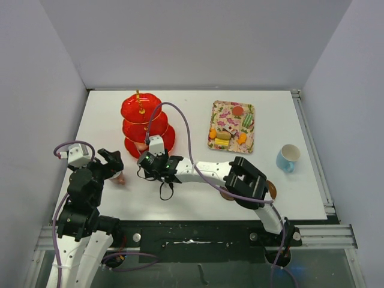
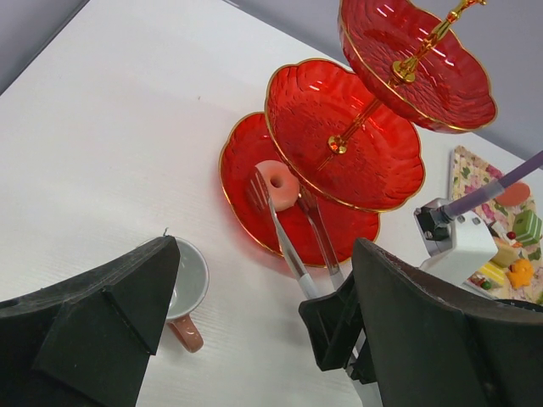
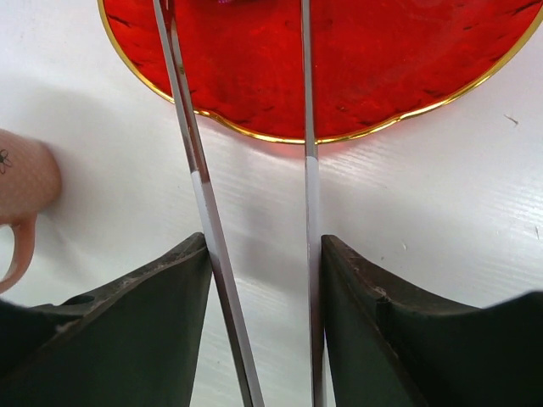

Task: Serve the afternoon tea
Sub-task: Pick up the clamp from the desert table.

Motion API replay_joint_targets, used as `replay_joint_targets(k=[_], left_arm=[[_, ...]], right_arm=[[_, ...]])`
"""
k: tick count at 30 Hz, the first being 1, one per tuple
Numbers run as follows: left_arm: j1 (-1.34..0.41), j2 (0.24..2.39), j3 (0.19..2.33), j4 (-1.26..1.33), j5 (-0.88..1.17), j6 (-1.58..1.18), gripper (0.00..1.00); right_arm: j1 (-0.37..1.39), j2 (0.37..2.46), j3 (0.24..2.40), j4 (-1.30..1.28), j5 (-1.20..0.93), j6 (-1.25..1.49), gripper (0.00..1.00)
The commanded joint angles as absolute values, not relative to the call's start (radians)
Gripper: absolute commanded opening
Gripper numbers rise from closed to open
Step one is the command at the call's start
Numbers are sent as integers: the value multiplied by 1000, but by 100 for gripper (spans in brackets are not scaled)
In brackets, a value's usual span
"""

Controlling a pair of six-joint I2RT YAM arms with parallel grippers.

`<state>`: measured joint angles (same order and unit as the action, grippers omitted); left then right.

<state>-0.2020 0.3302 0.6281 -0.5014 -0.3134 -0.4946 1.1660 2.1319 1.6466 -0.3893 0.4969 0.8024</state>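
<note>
Where the lowest tier of the red stand [image 2: 373, 144] comes near the front, a pink ring-shaped sweet [image 2: 280, 185] lies on the red glass, between the two tips of the metal tongs [image 2: 286, 246]. If the tips press it or not, I cannot tell. The right claw [image 3: 265, 246] holds these tongs: its two fingers sit against the outer sides of the blades, which are a little apart.

The stand is on the back left part of the table [image 2: 110, 127], with its gold handle [image 1: 138, 99] upright. Near it, on the left front side, stands a pink cup [image 2: 188, 284], partly hidden by one finger of the left claw [image 2: 265, 246]. This claw is spread wide and holds nothing.

To the right of the stand lies a patterned tray [image 1: 221, 114] with small cakes and sweets [image 1: 223, 139]. Further right, near the table edge, is a light-blue cup [image 1: 288, 157]. A brown saucer [image 1: 272, 191] shows partly from under the right arm.
</note>
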Motion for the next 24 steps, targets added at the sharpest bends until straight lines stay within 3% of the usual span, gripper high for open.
replay_joint_targets(k=[1, 19, 24], left_arm=[[-205, 330, 635, -463, -307, -497, 82], [-206, 330, 637, -465, -308, -496, 82], [-206, 328, 637, -464, -310, -497, 82]], right_arm=[[1172, 2015, 1636, -284, 530, 804, 52], [1165, 1962, 1584, -369, 528, 827, 54], [1165, 1922, 1488, -280, 470, 804, 67]])
